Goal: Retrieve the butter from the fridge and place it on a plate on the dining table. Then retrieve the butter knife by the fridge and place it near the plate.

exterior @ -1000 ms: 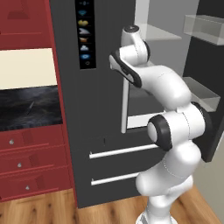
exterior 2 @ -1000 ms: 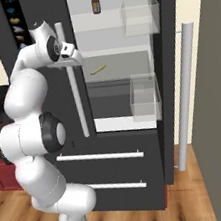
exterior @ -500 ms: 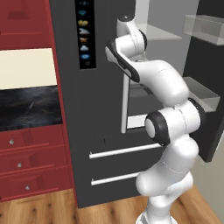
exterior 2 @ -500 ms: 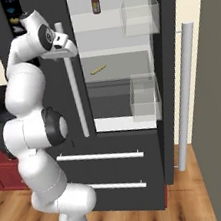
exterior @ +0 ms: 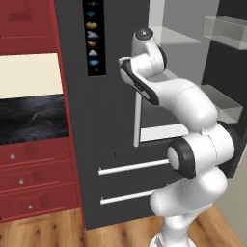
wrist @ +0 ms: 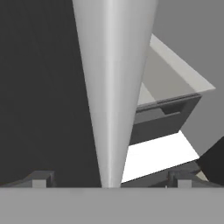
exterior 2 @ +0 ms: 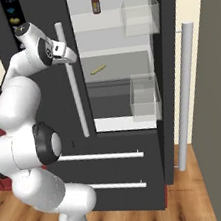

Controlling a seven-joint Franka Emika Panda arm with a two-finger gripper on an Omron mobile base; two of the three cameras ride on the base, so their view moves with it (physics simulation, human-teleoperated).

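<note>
1. At the left of the left base view stand the red cabinets, with a cream wall panel below them and a black marbled counter top over red drawers with small round knobs.
2. The floor is wood plank in both base views.
3. The fridge is tall and dark grey. A black panel of blue and yellow icons runs down its front, and two long white bar handles cross its lower drawers.
4. In the right base view the fridge's upper compartment stands open. A second door is swung out at the right, with a long white bar handle on its edge.
5. Inside, a small dark red bottle stands upright on the top shelf.
6. The butter lies flat on the middle shelf, below the bottle and left of centre, well apart from the gripper.
7. Two clear bins sit on the inner side of the open right door, one high and one low.
8. The gripper is at the vertical white bar handle beside the open compartment, near the handle's upper end.
9. In the hand view the vertical white bar handle passes between the two finger tips. The jaws are spread wide, one on each side of the bar, with clear gaps; no contact is visible and nothing is held.
</note>
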